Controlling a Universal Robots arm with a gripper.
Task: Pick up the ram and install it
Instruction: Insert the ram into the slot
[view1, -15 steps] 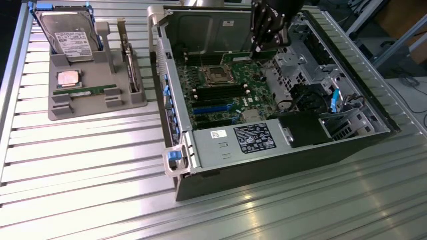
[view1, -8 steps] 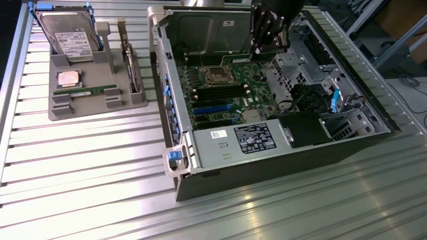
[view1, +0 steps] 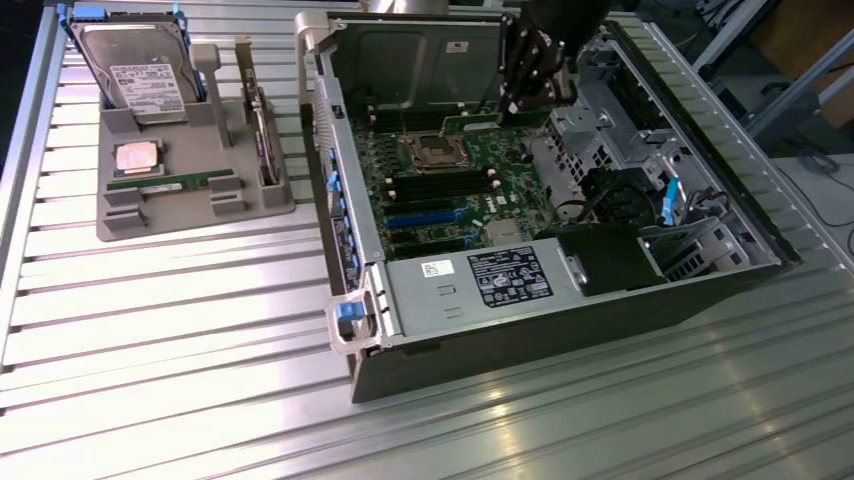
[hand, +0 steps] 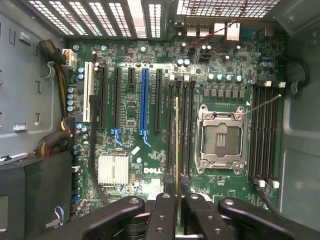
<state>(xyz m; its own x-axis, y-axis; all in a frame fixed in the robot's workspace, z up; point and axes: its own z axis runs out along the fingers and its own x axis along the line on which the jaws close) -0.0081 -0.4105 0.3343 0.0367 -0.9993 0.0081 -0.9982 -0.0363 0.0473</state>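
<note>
In the wrist view my gripper (hand: 177, 202) is shut on the ram (hand: 177, 145), which I see edge-on as a thin green-gold strip between the black fingers (hand: 162, 212). It hangs over the bank of black memory slots (hand: 182, 125) beside the empty processor socket (hand: 220, 137) on the motherboard. Whether its lower edge touches a slot I cannot tell. In the exterior view the gripper (view1: 534, 80) stands inside the open computer case (view1: 360, 300), above the far part of the motherboard (view1: 454, 190). Another green stick (view1: 167, 183) lies in the grey fixture (view1: 200, 205).
The fixture on the exterior view's left also holds a hard drive (view1: 140, 80), a square processor chip (view1: 138, 157) and an upright expansion card (view1: 260, 125). Inside the case are a second slot bank (hand: 265, 130), a heatsink (hand: 113, 169), the power supply (view1: 487, 280) and cable bundles (hand: 55, 140).
</note>
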